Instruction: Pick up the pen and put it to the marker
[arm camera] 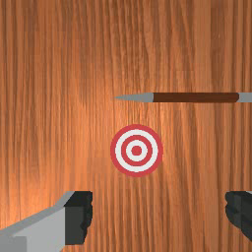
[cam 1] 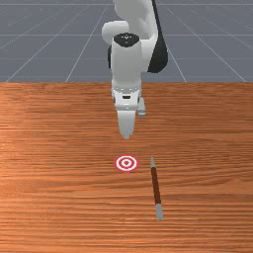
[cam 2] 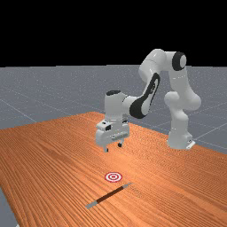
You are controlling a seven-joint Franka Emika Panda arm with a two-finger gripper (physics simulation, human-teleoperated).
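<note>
I judge that I am at the first step: the pen [cam 2: 109, 194] has yet to be picked up. My pincer [arm camera: 158, 211] is open, its two fingers well apart with nothing between them, and it hangs in the air above the worktop [cam 1: 59, 173]. Lower than the pincer lies the marker [arm camera: 137, 150], red and white rings flat on the wood; whether it is straight beneath me I cannot tell. The pen lies flat past the marker from my pincer, just beside it and apart from it, pointed end toward my base.

Next I should move across to the brown shaft, beyond the marker, and sink down over it. My fingers are spread along the pen's length, so I judge a turn of about a quarter is needed to straddle it before closing. Taking it too near the tip might let it tilt.

My arm [cam 2: 153, 88] rises from its base, bends over and reaches out, the hand [cam 2: 113, 131] pointing straight down.
</note>
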